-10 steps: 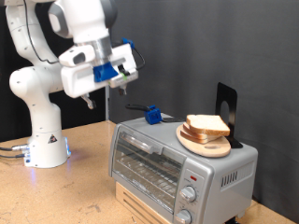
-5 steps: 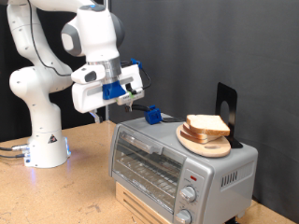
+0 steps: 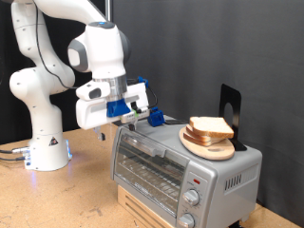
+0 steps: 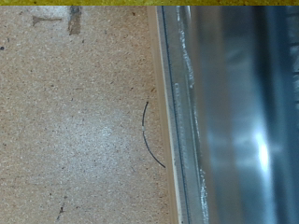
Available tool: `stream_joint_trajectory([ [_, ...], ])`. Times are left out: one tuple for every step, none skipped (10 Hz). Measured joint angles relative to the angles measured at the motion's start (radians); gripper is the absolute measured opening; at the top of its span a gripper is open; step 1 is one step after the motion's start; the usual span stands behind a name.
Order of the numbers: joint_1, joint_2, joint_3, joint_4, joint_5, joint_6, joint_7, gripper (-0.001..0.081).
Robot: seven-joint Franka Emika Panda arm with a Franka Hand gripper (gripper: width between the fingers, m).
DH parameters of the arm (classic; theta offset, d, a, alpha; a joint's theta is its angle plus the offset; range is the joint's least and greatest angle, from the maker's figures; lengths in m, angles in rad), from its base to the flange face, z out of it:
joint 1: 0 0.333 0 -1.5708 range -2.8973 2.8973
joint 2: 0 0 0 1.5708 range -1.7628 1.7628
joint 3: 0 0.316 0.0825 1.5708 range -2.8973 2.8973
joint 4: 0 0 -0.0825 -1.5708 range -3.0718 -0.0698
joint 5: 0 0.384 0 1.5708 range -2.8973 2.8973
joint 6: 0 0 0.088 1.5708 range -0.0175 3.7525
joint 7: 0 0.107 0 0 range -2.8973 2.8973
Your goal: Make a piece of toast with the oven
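The silver-grey toaster oven (image 3: 152,163) stands on a wooden block at the exterior view's right, its glass door shut. A pile of pale bread slices (image 3: 211,126) with tan crusts lies on a round wooden plate (image 3: 204,145) on top of the oven; no slice lies apart from the pile. My gripper (image 3: 118,124) hangs just at the oven's upper corner on the exterior view's left, fingers pointing down, spread and empty. The wrist view shows no fingers, only the speckled tabletop (image 4: 75,121) and a shiny metal face of the oven (image 4: 234,112).
A blue object (image 3: 155,117) lies on the oven top beside my hand. A black stand (image 3: 231,106) rises behind the plate. Two knobs (image 3: 193,198) and a red light (image 3: 194,180) sit on the oven's front. My white base (image 3: 43,142) stands at the left.
My arm has swung down and towards the exterior view's right, from above the table to the oven's upper left corner. The bread and oven have not moved.
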Motion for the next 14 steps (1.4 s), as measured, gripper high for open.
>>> stream_joint_trajectory([
  [-0.003,0.013,-0.001,-0.001,-0.005,0.015,-0.005,0.0808],
  [-0.006,0.014,-0.001,-0.001,-0.008,0.020,-0.011,0.0808],
  [-0.009,0.014,-0.004,-0.002,-0.009,0.023,-0.024,0.0808],
  [-0.013,0.014,-0.009,-0.002,-0.009,0.024,-0.039,0.0808],
  [-0.019,0.014,-0.014,-0.003,-0.012,0.025,-0.051,0.0808],
  [-0.027,0.015,-0.019,-0.003,-0.022,0.026,-0.055,0.0808],
  [-0.036,0.016,-0.025,-0.003,-0.038,0.028,-0.057,0.0808],
  [-0.048,0.020,-0.028,-0.004,-0.057,0.033,-0.057,0.0808],
  [-0.060,0.026,-0.032,-0.003,-0.076,0.039,-0.057,0.0808],
  [-0.074,0.035,-0.034,-0.002,-0.099,0.045,-0.056,0.0808],
  [-0.089,0.046,-0.036,0.000,-0.126,0.053,-0.051,0.0808],
  [-0.102,0.061,-0.037,0.003,-0.150,0.067,-0.042,0.0808],
  [-0.112,0.085,-0.037,0.007,-0.168,0.092,-0.031,0.0808],
  [-0.120,0.111,-0.038,0.013,-0.183,0.109,-0.024,0.0808],
])
